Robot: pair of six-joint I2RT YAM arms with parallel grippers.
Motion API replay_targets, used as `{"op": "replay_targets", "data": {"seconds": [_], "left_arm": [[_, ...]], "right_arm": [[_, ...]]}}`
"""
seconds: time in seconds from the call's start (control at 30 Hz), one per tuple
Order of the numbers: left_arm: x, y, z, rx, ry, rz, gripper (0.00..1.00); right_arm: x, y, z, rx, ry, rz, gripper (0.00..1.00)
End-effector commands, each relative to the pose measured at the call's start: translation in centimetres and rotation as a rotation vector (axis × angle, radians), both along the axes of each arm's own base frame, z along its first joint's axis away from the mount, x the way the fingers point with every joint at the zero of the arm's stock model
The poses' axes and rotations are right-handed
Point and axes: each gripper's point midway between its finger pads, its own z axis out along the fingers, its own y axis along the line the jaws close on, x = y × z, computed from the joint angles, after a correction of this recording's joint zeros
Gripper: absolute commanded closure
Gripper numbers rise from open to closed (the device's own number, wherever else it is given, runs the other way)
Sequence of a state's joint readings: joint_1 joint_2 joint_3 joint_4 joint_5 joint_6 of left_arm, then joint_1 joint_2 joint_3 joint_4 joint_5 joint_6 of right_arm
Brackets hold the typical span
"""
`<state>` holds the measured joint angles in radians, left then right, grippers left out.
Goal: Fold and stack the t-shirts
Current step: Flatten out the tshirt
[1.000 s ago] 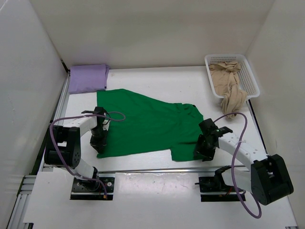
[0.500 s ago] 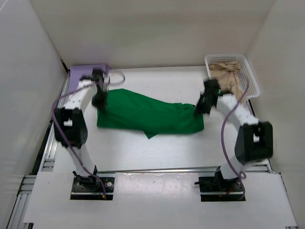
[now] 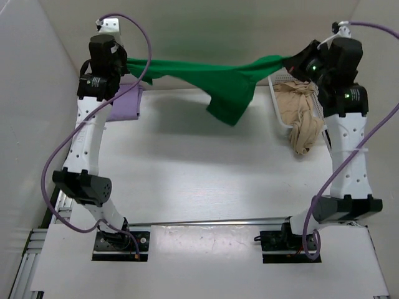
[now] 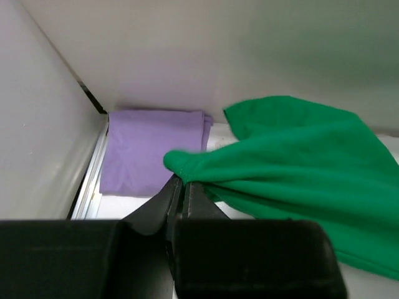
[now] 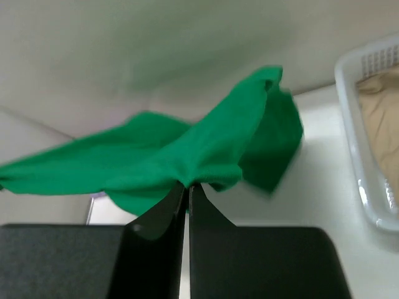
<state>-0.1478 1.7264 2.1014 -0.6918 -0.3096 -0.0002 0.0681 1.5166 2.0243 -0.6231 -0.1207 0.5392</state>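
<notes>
White table lies beneath the green t-shirt, stretched aloft between left gripper and right gripper, each clamped on its cloth. Lavender t-shirt lies folded at the far-left corner. Tan t-shirt spills over the white mesh basket at far right.

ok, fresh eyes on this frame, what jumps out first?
The bright green cloth t-shirt hangs stretched in mid-air over the far side of the table, pinched at each end by the shut left claw and right claw. A folded lavender purple cloth t-shirt lies in the far left corner, and a crumpled tan beige cloth t-shirt spills over the white plastic mesh basket at far right.
</notes>
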Motion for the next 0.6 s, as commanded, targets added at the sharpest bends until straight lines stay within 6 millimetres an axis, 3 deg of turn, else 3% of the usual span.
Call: {"op": "replay_targets", "data": {"seconds": [0.0,0.07,0.1,0.13,0.17,0.2,0.23,0.3,0.33,0.4,0.43,0.57], "left_arm": [[-0.9,0.1,-3.4,0.017,0.069,0.012,0.89],[-2.1,-0.9,-5.5,0.028,0.125,-0.013,0.89],[-3.2,-1.3,-7.9,0.039,0.18,-0.026,0.89],[-3.9,-1.2,-9.3,0.045,0.212,-0.027,0.89],[-4.6,-1.8,-10.6,0.049,0.243,-0.049,0.89],[-5.6,-2.1,-11.3,0.053,0.259,-0.059,0.89],[-6.9,-1.8,-15.0,0.071,0.35,-0.059,0.89],[-8.8,-1.4,-17.5,0.083,0.414,-0.059,0.89],[-10.5,-1.0,-20.8,0.1,0.502,-0.059,0.89],[-12.7,-0.3,-23.6,0.122,0.589,-0.051,0.89],[-15.0,0.4,-26.0,0.146,0.67,-0.039,0.89],[-20.2,1.5,-30.8,0.182,0.85,-0.039,0.86]], "right_arm": [[-0.4,0.5,-8.8,-0.015,0.198,0.037,1.0],[-2.5,0.7,-10.0,-0.015,0.193,0.046,1.0],[-3.4,0.7,-14.2,-0.02,0.28,0.046,1.0],[-4.4,0.6,-15.7,-0.021,0.309,0.046,1.0],[-5.8,0.4,-15.7,-0.015,0.294,0.035,1.0],[-7.3,0.6,-19.3,-0.021,0.369,0.043,1.0],[-9.1,0.8,-19.3,-0.022,0.352,0.054,1.0],[-11.1,0.9,-21.4,-0.025,0.378,0.046,1.0],[-12.8,0.9,-24.6,-0.038,0.443,0.047,1.0],[-15.8,1.5,-25.9,-0.017,0.467,0.062,1.0],[-17.7,1.8,-28.3,-0.02,0.506,0.072,1.0],[-22.3,2.9,-34.6,0.023,0.651,0.102,1.0]]}}
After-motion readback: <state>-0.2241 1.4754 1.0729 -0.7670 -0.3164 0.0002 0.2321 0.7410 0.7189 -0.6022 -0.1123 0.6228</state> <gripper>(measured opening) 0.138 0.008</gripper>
